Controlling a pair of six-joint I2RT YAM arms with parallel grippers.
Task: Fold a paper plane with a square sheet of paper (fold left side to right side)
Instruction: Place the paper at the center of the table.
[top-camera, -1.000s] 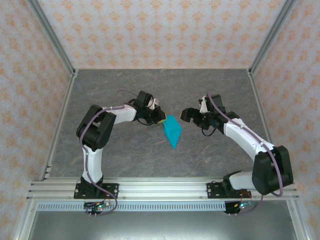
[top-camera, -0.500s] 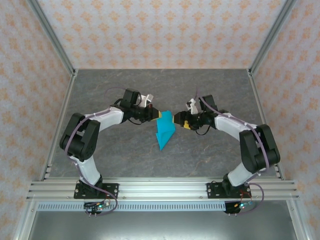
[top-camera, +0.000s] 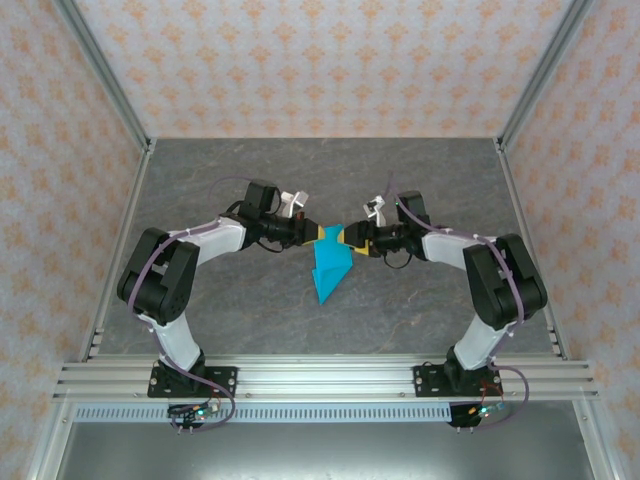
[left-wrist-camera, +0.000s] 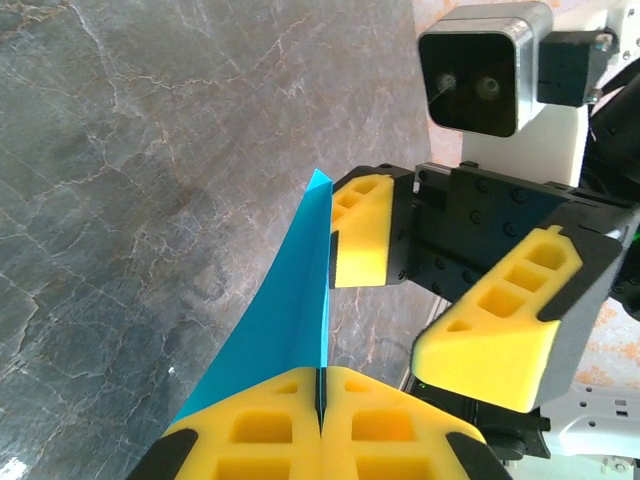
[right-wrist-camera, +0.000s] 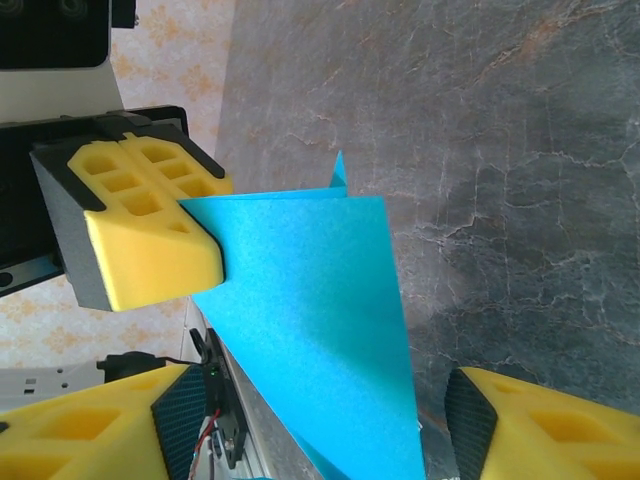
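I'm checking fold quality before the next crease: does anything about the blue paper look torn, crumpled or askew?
Nothing stands out. The paper plane looks flat and untorn, with clean edges. The shut left tool pinches one edge, and the right tool is open at the opposite side, not gripping it.

Both arms (top-camera: 215, 238) have white links, black joints, lilac cables (top-camera: 228, 183), and yellow foam fingers (left-wrist-camera: 490, 330) with cut-out cells.
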